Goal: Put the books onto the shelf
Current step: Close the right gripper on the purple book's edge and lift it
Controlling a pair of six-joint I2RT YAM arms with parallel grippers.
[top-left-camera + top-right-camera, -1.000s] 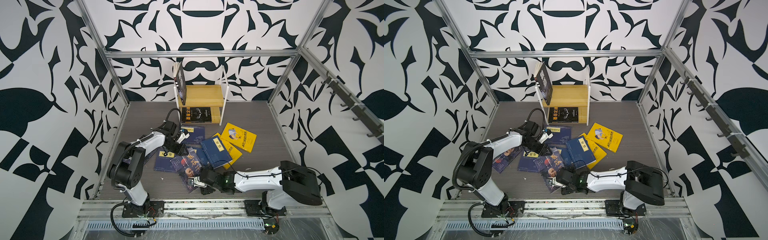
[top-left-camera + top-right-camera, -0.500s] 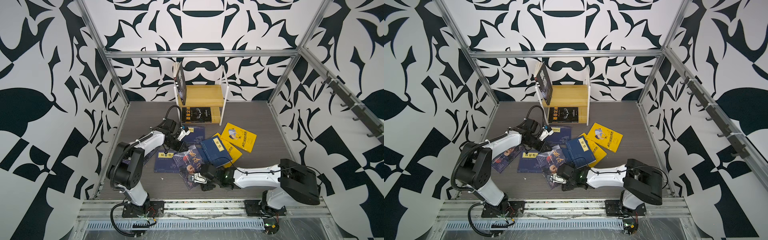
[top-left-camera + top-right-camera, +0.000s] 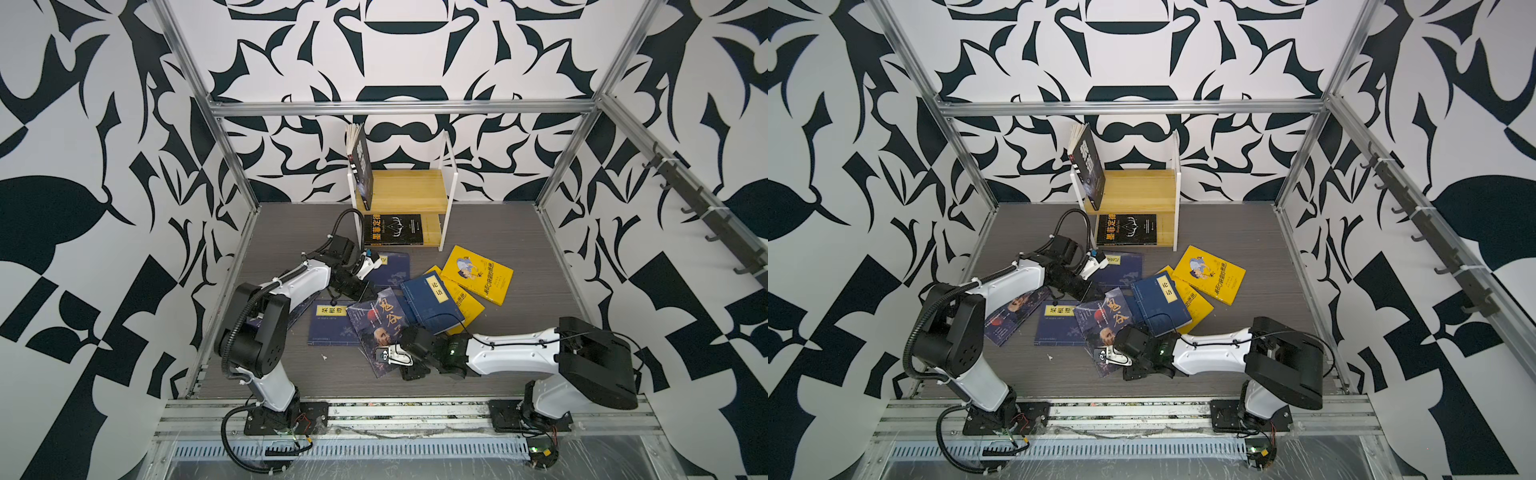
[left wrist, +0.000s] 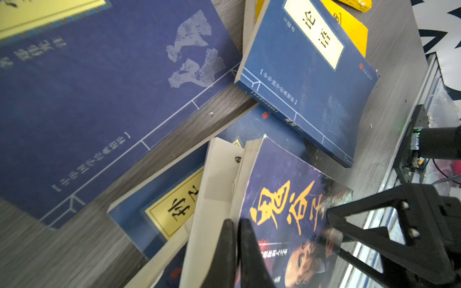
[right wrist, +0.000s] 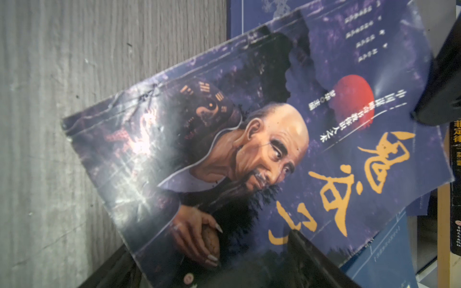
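A dark blue portrait book (image 3: 376,328) (image 3: 1104,322) lies tilted on the heap of books in mid floor. My left gripper (image 3: 365,293) (image 4: 237,224) is shut on the far edge of its cover, which curls up off the white pages. My right gripper (image 3: 395,358) (image 5: 209,249) stands open at the book's near corner, one finger (image 5: 306,246) over the cover and the other below it. Navy books (image 3: 432,301) (image 3: 328,328) (image 3: 390,270) and two yellow books (image 3: 478,274) (image 3: 467,305) lie around. The shelf (image 3: 409,193) stands at the back.
On the shelf's top board a black book (image 3: 361,166) stands upright against the left post. Another black book (image 3: 392,228) lies flat on the lower board. A second portrait book (image 3: 1013,313) lies under my left arm. Patterned walls and metal rails enclose the grey floor (image 3: 519,232).
My left gripper has shut on the portrait book's cover edge. The right gripper has crept a little toward the shelf along the book's near corner, still open.
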